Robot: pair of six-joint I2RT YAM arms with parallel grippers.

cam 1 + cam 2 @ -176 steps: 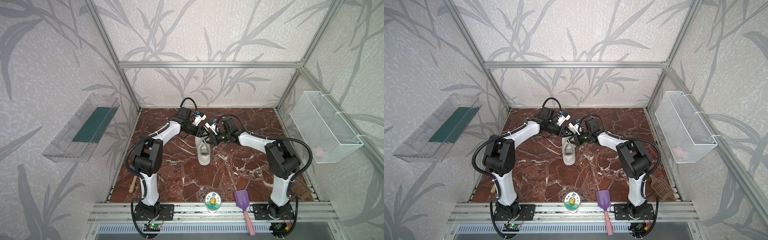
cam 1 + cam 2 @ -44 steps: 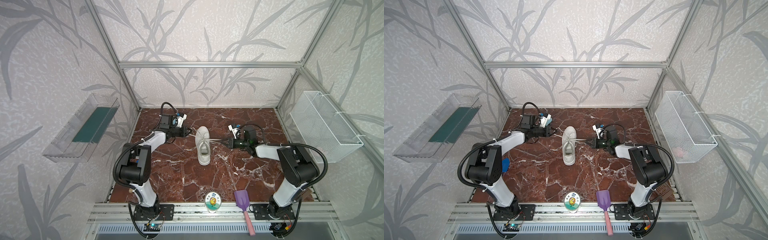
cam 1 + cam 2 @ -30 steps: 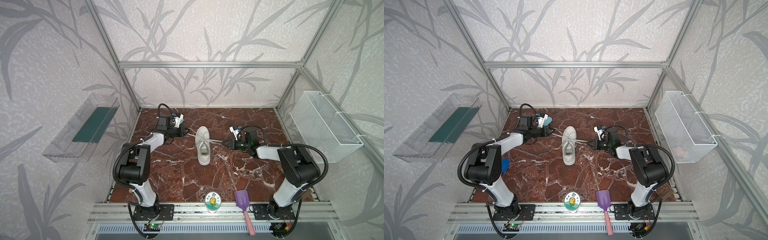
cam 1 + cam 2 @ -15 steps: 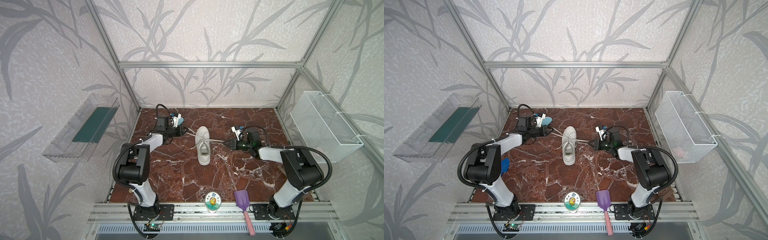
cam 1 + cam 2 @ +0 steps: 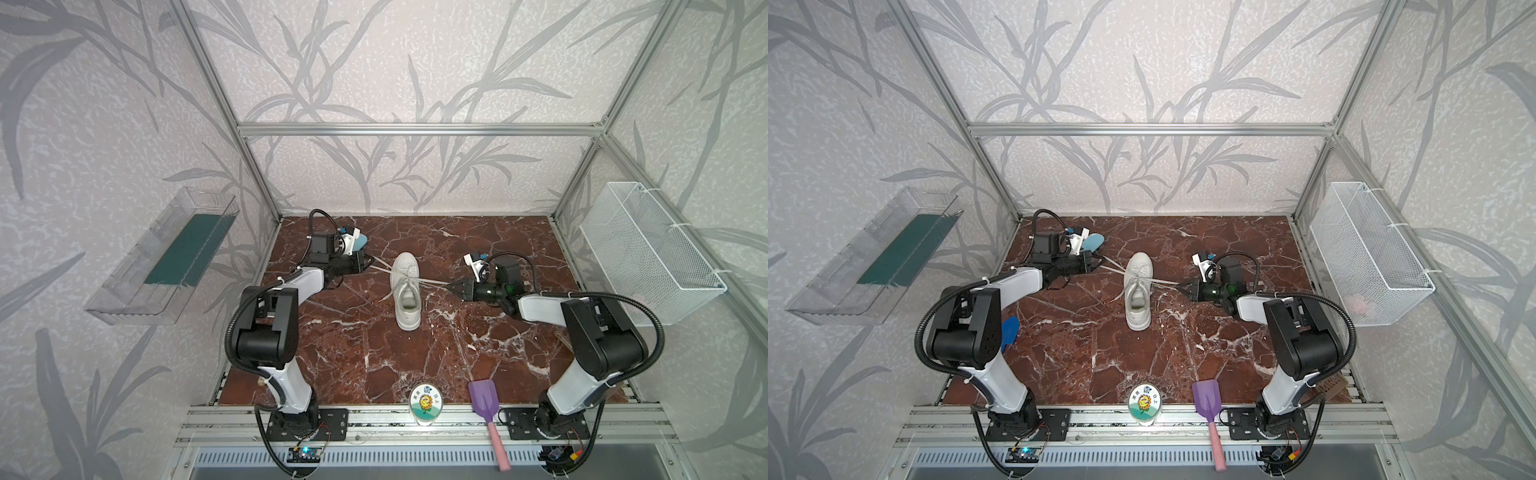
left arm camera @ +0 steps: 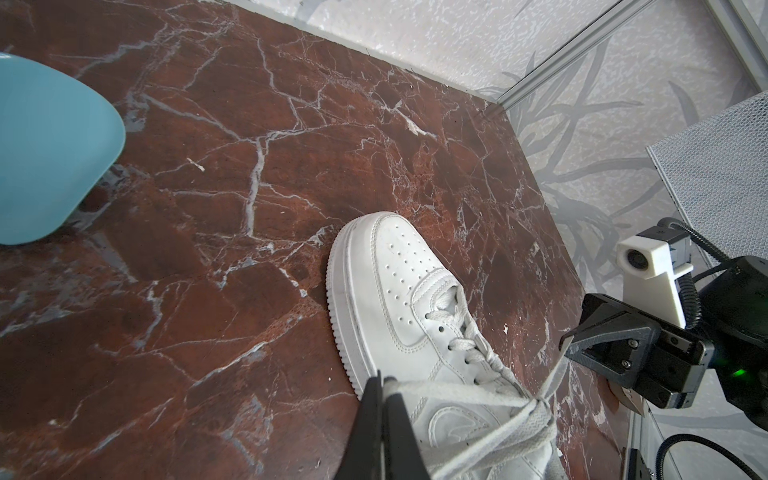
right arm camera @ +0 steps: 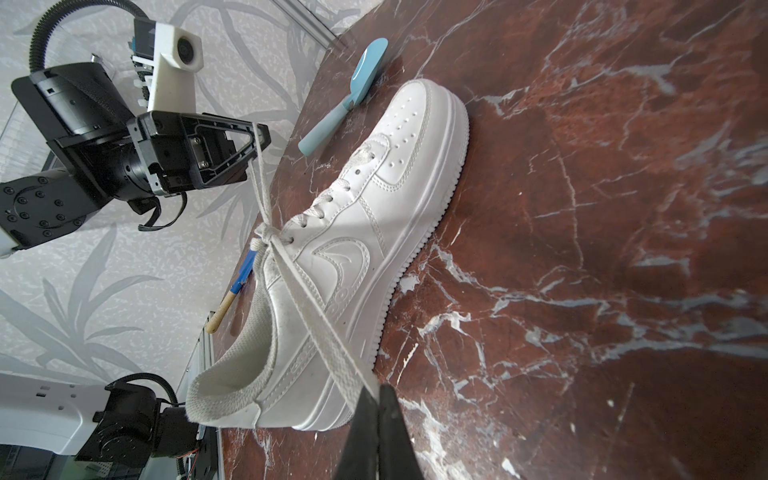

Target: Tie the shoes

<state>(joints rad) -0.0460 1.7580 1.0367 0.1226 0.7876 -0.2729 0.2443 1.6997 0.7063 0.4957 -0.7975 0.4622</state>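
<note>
**Top views:** In both top views the shoe (image 5: 406, 305) is sitting near the middle of the counter (image 5: 374, 353), toe toward the far wall. I am holding its laces (image 5: 432, 282) out to either side. My left tool (image 5: 369, 262) and right tool (image 5: 451, 286) are standing on opposite sides of the shoe and apart from it. Each is clamped on a stretch of lace, and the strands are running taut and straight to a knot (image 5: 409, 279) over the tongue. I judge this spread is there to cinch the knot down. I cannot tell whether it is a plain crossing or a bow. The same layout is showing in a top view, with the shoe (image 5: 1138, 305) between the left tool (image 5: 1100, 260) and the right tool (image 5: 1180, 286).

**Left wrist:** My left tool (image 6: 383, 384) is pinching flat lace (image 6: 449, 390) with its jaws pressed together. The shoe (image 6: 395, 286) is lying just beyond the tips, its side close beside them. The right tool (image 6: 570, 345) is waiting on the shoe's far side.

**Right wrist:** My right tool (image 7: 376, 392) is gripping lace (image 7: 316, 316) with its jaws together, just beside the sole near the heel. The knot (image 7: 266, 232) is sitting above the top eyelets, and the left tool (image 7: 259, 139) is holding its strand high across the shoe (image 7: 374, 199).
</note>
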